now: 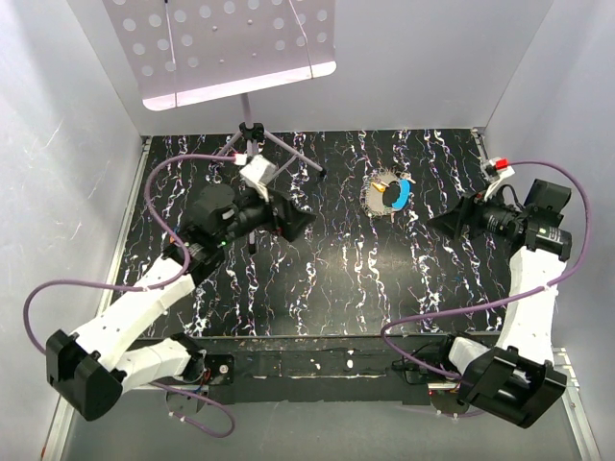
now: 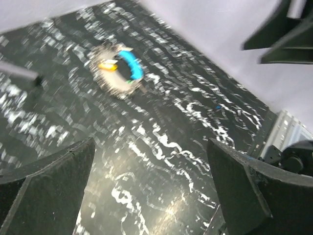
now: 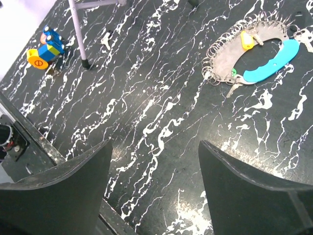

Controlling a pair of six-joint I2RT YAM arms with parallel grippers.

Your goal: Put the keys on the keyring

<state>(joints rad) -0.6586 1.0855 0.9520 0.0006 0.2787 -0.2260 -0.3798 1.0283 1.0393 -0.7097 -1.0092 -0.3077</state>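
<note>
Hovers over black marbled table with left gripper and right gripper, jaws of both spread wide, empty. Shows yellow-headed key and blue crescent piece lying on keyring, flat on table, nearer right gripper.

I see free black white-veined tabletop in the middle and front. At back left a thin metal tripod stand blocks the way; a silver ring-edged metal plate lies back centre.
</note>
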